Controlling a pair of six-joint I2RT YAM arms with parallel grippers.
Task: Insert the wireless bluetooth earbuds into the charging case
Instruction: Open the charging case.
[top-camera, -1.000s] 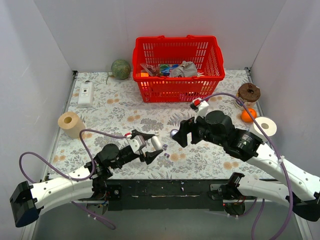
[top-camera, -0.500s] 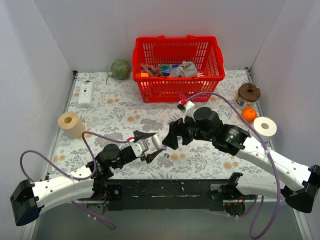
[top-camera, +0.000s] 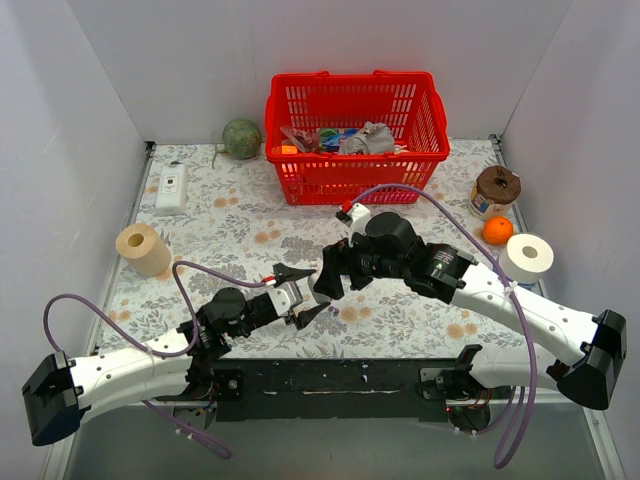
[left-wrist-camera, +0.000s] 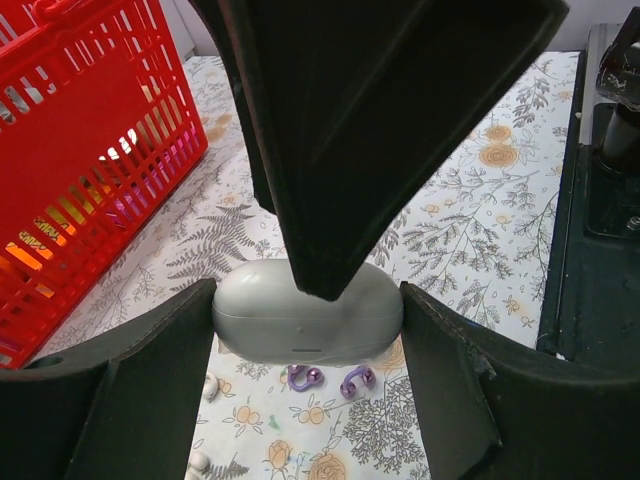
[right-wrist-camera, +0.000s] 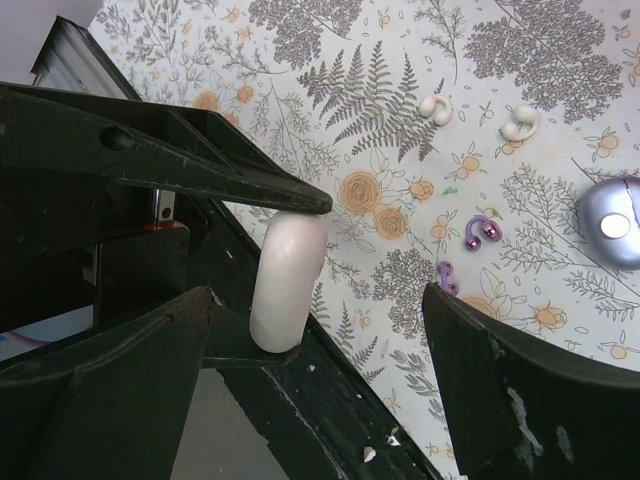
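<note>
Left claw (top-camera: 303, 294) is clenched on a white oval shell (left-wrist-camera: 308, 320), with one finger pressing each long end. That is the plain white shell, not the lavender one.

Right claw (top-camera: 326, 280) is released, jaws spread wide with nothing between them. It hangs right over the left claw. In the left wrist view one of its fingers comes down as a dark wedge, tip just at the top edge of the white oval shell; we can't tell whether it touches.

The charging case (right-wrist-camera: 615, 222) sits on the counter (top-camera: 230, 225) at the right edge of the right wrist view, clear of both claws. It is lavender with a shiny pale centre. We can't see it in the top view because the right arm covers that patch.

Both purple earbuds (right-wrist-camera: 483, 231) (right-wrist-camera: 445, 277) lie loose on the floral counter, close together, near the charging case but not in it or touching it. The left wrist view shows the same pair (left-wrist-camera: 305, 376) (left-wrist-camera: 357, 379) side by side.

Two pale buds (right-wrist-camera: 435, 107) (right-wrist-camera: 520, 122) lie farther out on the counter, apart from the purple pair.

The red basket (top-camera: 355, 140) sits at the far side of the counter, well away from all of this.
</note>
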